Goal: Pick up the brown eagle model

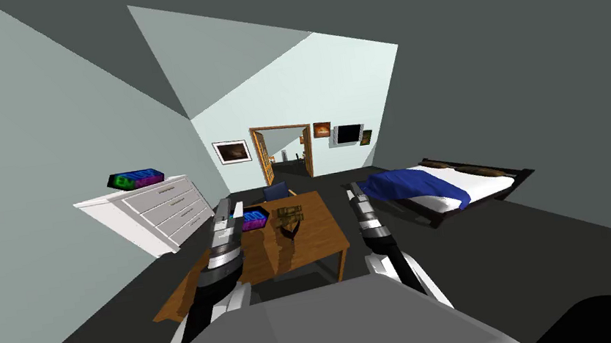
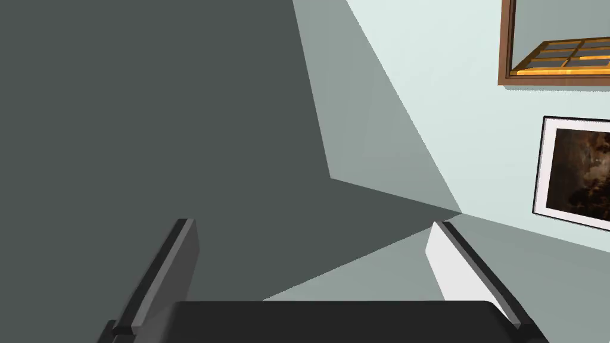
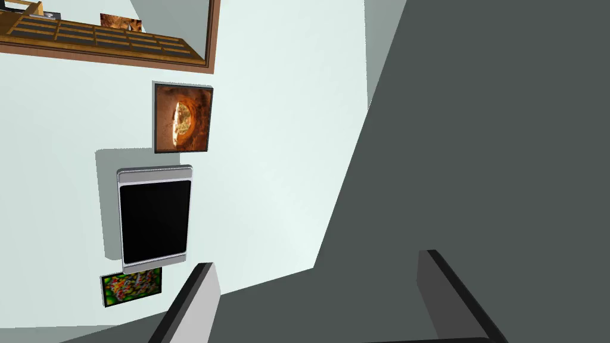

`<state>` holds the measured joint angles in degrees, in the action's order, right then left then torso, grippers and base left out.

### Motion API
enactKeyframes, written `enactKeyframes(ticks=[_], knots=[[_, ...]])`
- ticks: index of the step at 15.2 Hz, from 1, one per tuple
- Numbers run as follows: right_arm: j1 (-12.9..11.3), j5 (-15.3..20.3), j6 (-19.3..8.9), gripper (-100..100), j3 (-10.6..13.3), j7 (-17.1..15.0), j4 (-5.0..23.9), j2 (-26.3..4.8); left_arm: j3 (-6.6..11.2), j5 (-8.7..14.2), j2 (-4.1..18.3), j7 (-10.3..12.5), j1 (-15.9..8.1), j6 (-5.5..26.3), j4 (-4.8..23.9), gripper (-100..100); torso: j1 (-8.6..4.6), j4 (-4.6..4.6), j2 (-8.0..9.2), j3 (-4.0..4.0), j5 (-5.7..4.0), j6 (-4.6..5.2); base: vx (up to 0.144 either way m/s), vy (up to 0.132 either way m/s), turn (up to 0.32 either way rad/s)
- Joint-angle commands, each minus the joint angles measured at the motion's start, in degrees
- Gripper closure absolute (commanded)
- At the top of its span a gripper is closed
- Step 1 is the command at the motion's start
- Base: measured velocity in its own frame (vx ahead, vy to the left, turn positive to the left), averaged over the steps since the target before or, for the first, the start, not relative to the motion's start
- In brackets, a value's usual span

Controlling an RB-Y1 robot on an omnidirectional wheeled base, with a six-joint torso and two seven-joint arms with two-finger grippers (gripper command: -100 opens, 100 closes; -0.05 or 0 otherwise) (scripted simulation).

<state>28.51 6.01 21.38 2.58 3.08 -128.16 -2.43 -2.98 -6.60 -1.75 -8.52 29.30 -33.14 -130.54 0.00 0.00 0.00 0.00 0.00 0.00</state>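
The brown eagle model (image 1: 288,218) stands on a wooden table (image 1: 320,241) straight ahead of me, near the table's middle. My left gripper (image 1: 233,210) is raised over the table's left edge, well left of the eagle, and its fingers (image 2: 164,274) stand open with nothing between them. My right gripper (image 1: 353,192) hangs to the right of the table, about level with the eagle, and its fingers (image 3: 193,303) are open and empty too. Both wrist views look at the walls and ceiling.
A blue and purple box (image 1: 254,219) lies on the table left of the eagle. A white dresser (image 1: 154,211) with a colourful box (image 1: 136,178) on top stands at the left. A bed (image 1: 446,187) with a blue blanket stands at the right. An open doorway (image 1: 284,152) is in the far wall.
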Motion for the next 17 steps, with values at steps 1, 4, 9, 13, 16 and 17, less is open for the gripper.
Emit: enactKeyframes(ticks=[1, 4, 9, 13, 16, 17], knots=[[0.0, 0.0, 0.0, 0, 0.0, 0.0, 0.0, 0.0, 0.22, 0.1, 1.8, -0.1, -0.4, 0.7, 1.0, -100, 0.0, 0.0, 0.0, 0.0, 0.0, 0.0, -0.044, -0.008, -0.058], [0.0, 0.0, 0.0, 0, 0.0, 0.0, 0.0, 0.0, 0.75, 0.3, 4.6, -0.4, -1.2, 2.3, 3.5, -100, 0.07, 0.06, 0.29, 0.16, 0.01, 0.03, -0.088, 0.017, -0.125], [0.0, 0.0, 0.0, 0, 0.0, 0.0, 0.0, 0.0, 2.2, 0.8, 8.6, -1.1, -3.6, 6.7, 10.1, -100, 0.18, 0.06, 0.28, 0.16, 0.04, 0.04, -0.067, 0.03, -0.213], [0.0, 0.0, 0.0, 0, 0.0, 0.0, 0.0, 0.0, 2.93, 1.0, 9.9, -1.4, -4.9, 8.9, 13.7, -100, 0.18, 0.03, 0.14, 0.08, 0.04, 0.01, -0.032, 0.029, -0.148], [0.0, 0.0, 0.0, 0, 0.0, 0.0, 0.0, 0.0, 3.72, 1.3, 10.9, -1.8, -6.2, 11.3, 17.5, -100, 0.2, 0.02, 0.1, 0.06, 0.04, 0.02, -0.028, 0.033, -0.214], [0.0, 0.0, 0.0, 0, 0.0, 0.0, 0.0, 0.0, 4.14, 1.5, 11.4, -2.1, -6.9, 12.6, 19.1, -100, 0.2, 0.02, 0.1, 0.05, 0.05, 0.03, -0.038, 0.032, -0.31]])
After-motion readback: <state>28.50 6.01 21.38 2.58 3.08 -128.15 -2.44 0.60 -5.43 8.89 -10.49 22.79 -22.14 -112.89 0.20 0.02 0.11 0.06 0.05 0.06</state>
